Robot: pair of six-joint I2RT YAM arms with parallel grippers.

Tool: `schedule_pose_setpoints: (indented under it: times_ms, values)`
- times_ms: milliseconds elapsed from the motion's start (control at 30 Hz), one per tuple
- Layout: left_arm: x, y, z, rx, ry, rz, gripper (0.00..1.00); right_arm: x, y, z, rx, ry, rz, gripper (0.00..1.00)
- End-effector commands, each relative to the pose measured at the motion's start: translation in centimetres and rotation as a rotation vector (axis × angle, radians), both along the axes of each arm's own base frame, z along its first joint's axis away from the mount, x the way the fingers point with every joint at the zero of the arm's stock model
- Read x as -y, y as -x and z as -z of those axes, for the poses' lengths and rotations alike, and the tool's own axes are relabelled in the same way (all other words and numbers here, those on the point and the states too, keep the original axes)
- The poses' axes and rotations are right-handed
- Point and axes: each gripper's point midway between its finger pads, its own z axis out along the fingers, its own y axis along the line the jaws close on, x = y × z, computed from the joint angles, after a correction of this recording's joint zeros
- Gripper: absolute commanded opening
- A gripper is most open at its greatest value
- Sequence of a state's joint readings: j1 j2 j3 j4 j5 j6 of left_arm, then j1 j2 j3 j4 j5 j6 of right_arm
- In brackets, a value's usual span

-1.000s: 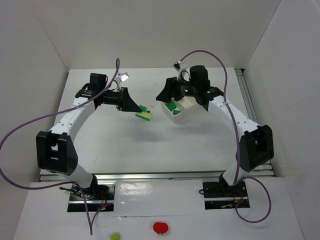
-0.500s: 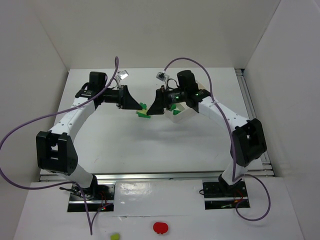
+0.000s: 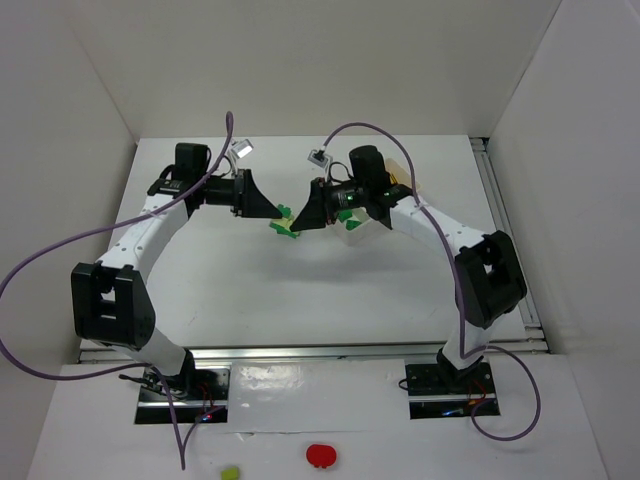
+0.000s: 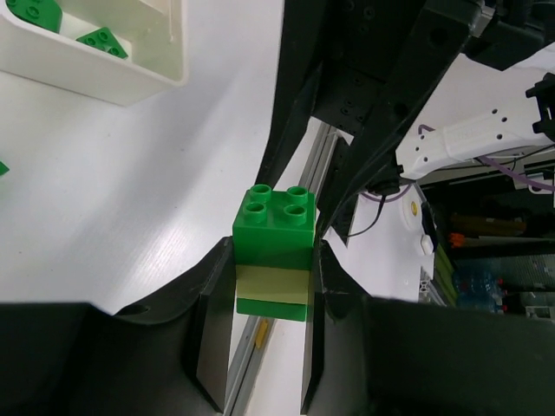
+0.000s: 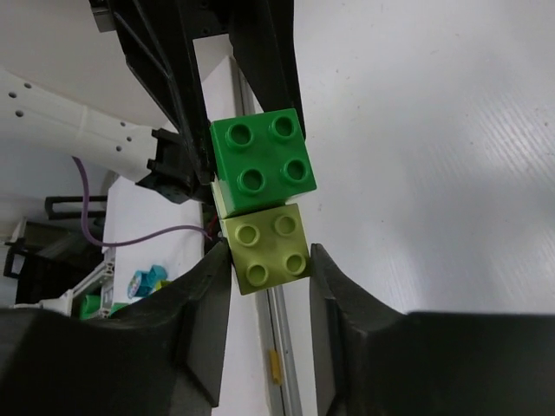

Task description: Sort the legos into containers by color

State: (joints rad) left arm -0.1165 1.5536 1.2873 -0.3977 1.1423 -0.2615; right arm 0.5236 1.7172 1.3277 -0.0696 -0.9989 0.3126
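Note:
A small stack of legos (image 4: pixel 272 251) hangs above the table: dark green on top, pale lime in the middle, dark green below. My left gripper (image 4: pixel 270 264) is shut on its sides. From the opposite side my right gripper (image 5: pixel 269 256) is shut on a pale lime brick (image 5: pixel 264 247), which sits against a dark green brick (image 5: pixel 263 160). In the top view both grippers, left (image 3: pixel 275 213) and right (image 3: pixel 298 222), meet at the stack (image 3: pixel 286 226). The white tray (image 4: pixel 104 78) holds two dark green bricks (image 4: pixel 102 39) in one compartment. From above the tray (image 3: pixel 352 236) is partly hidden under my right arm.
A dark green brick (image 4: pixel 3 167) lies on the table at the left edge of the left wrist view. A flat red round thing (image 3: pixel 319 455) and a small lime object (image 3: pixel 230 472) lie in front of the arm bases. White walls close in the table.
My right arm swung left from the tray to the stack in my left gripper. Its jaws went from wide to shut around the lime brick. The left gripper barely moved.

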Motion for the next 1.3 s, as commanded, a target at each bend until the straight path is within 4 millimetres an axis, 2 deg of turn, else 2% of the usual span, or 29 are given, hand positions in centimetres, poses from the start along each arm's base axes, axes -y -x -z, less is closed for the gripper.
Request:
schedule_pose_setpoints:
  times_ms: [0, 33, 167, 267, 400, 533, 667, 700, 767, 833, 867, 933, 967, 1033, 1067, 1133, 1167, 1267]
  values:
    - [0.2, 0.3, -1.6, 0.083, -0.002, 0.014, 0.00, -0.6, -0.2, -3.0, 0.034, -0.099, 0.008, 0.14]
    - [0.1, 0.3, -1.4, 0.075, -0.010, 0.008, 0.00, -0.6, -0.2, -2.8, 0.037, -0.101, 0.008, 0.10]
    - [0.2, 0.2, -1.3, 0.062, -0.011, 0.008, 0.00, -0.5, -0.1, -3.1, 0.045, -0.106, 0.007, 0.07]
    - [0.2, 0.1, -0.7, 0.046, -0.014, 0.021, 0.00, -0.3, 0.2, -3.1, 0.029, -0.097, 0.008, 0.07]
    - [-0.1, -0.7, -0.2, 0.043, -0.048, -0.027, 0.00, -0.1, -0.5, -2.5, 0.047, -0.053, 0.045, 0.07]
    - [-0.1, -1.7, -0.7, 0.032, -0.051, -0.077, 0.00, 0.1, -1.3, 0.7, 0.055, 0.105, 0.093, 0.07]
    - [-0.2, -2.9, 0.1, 0.002, -0.068, -0.125, 0.00, 1.3, -2.4, 2.2, 0.045, 0.217, 0.184, 0.07]
    - [-0.8, -3.5, 0.4, -0.006, -0.085, -0.165, 0.00, 1.7, -3.1, 2.8, 0.051, 0.251, 0.230, 0.07]
    - [-1.3, -4.0, 0.6, -0.015, -0.098, -0.199, 0.00, 2.0, -3.1, 3.7, 0.025, 0.286, 0.242, 0.07]
    - [-1.9, -4.9, 1.9, -0.046, -0.140, -0.264, 0.00, 2.4, -3.5, 4.9, 0.020, 0.320, 0.272, 0.07]
    - [-3.0, -5.9, 3.2, -0.075, -0.191, -0.341, 0.00, 2.5, -3.6, 5.0, 0.022, 0.325, 0.279, 0.07]
    - [-3.9, -6.2, 5.3, -0.147, -0.258, -0.398, 0.00, 3.0, -3.9, 5.5, 0.018, 0.357, 0.307, 0.07]
    - [-5.0, -6.9, 7.3, -0.180, -0.332, -0.463, 0.00, 3.1, -3.9, 6.4, 0.006, 0.376, 0.314, 0.07]
    - [-6.3, -7.4, 9.1, -0.234, -0.406, -0.547, 0.00, 3.5, -4.3, 6.7, -0.001, 0.399, 0.348, 0.07]
    - [-7.7, -7.3, 11.0, -0.274, -0.474, -0.627, 0.00, 3.8, -4.7, 6.9, 0.008, 0.416, 0.374, 0.07]
    - [-9.1, -7.3, 12.9, -0.301, -0.534, -0.707, 0.00, 4.3, -5.0, 7.3, 0.004, 0.439, 0.406, 0.07]
    - [-9.4, -7.3, 14.4, -0.297, -0.561, -0.748, 0.00, 4.6, -5.5, 7.4, 0.007, 0.456, 0.438, 0.07]
    - [-9.1, -7.9, 15.9, -0.285, -0.586, -0.810, 0.00, 4.9, -5.9, 7.6, 0.008, 0.469, 0.468, 0.08]
